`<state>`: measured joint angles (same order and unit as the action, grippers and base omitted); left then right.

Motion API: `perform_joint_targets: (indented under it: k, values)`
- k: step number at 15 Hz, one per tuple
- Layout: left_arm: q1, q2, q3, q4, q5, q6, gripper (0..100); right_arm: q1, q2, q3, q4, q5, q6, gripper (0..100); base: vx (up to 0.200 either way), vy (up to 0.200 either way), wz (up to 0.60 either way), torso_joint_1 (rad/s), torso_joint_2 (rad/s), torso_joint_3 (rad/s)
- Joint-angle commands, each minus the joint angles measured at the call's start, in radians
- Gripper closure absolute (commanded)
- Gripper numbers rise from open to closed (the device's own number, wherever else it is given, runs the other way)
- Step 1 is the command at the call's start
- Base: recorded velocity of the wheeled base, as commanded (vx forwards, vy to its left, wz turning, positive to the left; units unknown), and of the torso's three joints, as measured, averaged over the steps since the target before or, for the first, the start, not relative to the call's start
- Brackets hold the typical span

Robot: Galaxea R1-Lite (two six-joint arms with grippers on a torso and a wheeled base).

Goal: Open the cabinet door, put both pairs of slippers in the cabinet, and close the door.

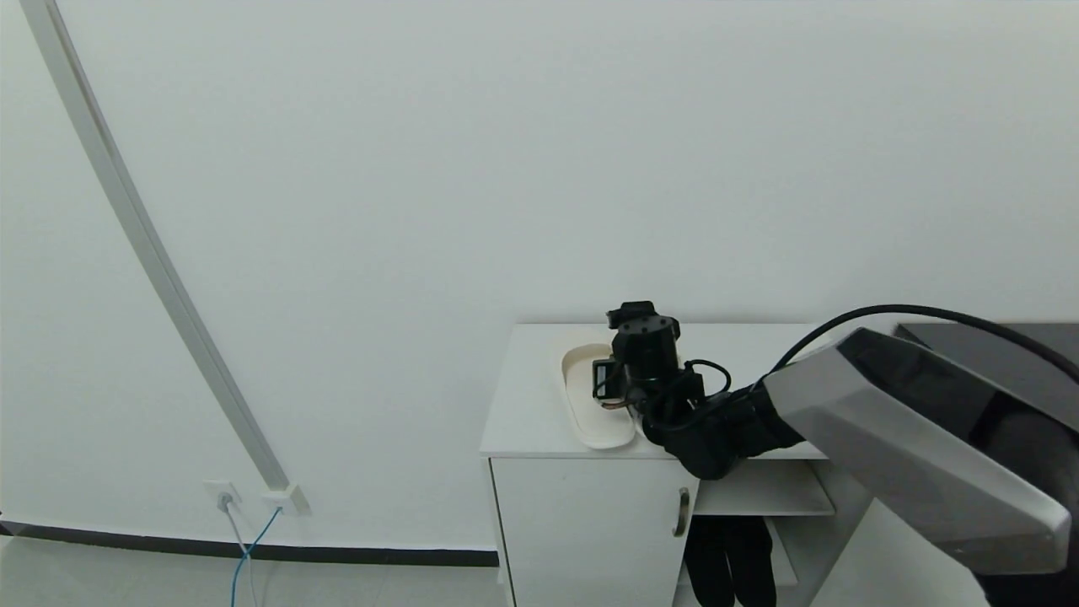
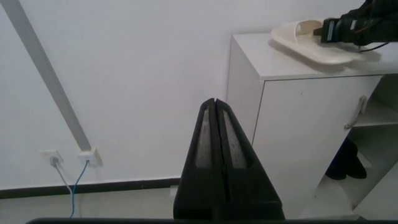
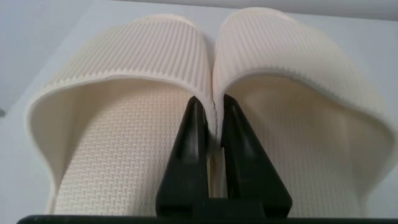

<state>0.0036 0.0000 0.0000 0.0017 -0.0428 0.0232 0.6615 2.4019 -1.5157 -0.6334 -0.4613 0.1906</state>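
Right gripper (image 3: 211, 106) clamped adjoining inner walls of cream slippers (image 3: 140, 81) on top of cabinet (image 1: 531, 405), pair at 9 o'clock of wrist. Left gripper (image 2: 216, 109) closed, empty. Black slippers (image 1: 729, 556) sat inside cabinet, at 5 o'clock of handle (image 1: 681, 512). Risk: thin pinch could let one slipper slide free on lift and drop off front edge. No legible writing.

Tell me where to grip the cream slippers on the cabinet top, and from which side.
Pinch the two touching inner edges together, coming in nearly level from the heel side. The cream slippers lie flat side by side, so one pinch takes both.
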Motion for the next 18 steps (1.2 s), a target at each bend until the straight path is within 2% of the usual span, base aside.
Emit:
perform_joint_targets:
  k: [1, 5, 9, 13, 15, 18]
  values:
    - [-0.001, 0.000, 0.000, 0.000, 0.000, 0.000, 100, 0.017, -0.216, 0.183, -0.023, 0.041, 0.000, 100, 0.000, 0.000, 0.00, 0.000, 0.00, 0.000]
    - [-0.001, 0.002, 0.000, 0.000, 0.000, 0.000, 100, 0.058, -0.515, 0.545, -0.097, 0.121, -0.039, 100, 0.000, 0.000, 0.00, 0.000, 0.00, 0.000]
    - [-0.001, 0.002, 0.000, 0.000, 0.000, 0.000, 100, 0.078, -0.744, 0.796, -0.109, 0.248, -0.051, 100, 0.000, 0.000, 0.00, 0.000, 0.00, 0.000]
    - [-0.001, 0.000, 0.000, 0.000, 0.000, 0.000, 100, 0.078, -0.836, 0.894, -0.111, 0.386, -0.086, 100, 0.000, 0.000, 0.00, 0.000, 0.00, 0.000]
    - [-0.001, 0.002, 0.000, 0.000, 0.000, 0.001, 100, 0.075, -0.839, 0.936, -0.155, 0.429, -0.178, 100, 0.000, 0.000, 0.00, 0.000, 0.00, 0.000]
    - [-0.001, 0.002, 0.000, 0.000, 0.000, 0.001, 100, 0.075, -0.822, 0.954, -0.204, 0.441, -0.189, 100, 0.000, 0.000, 0.00, 0.000, 0.00, 0.000]
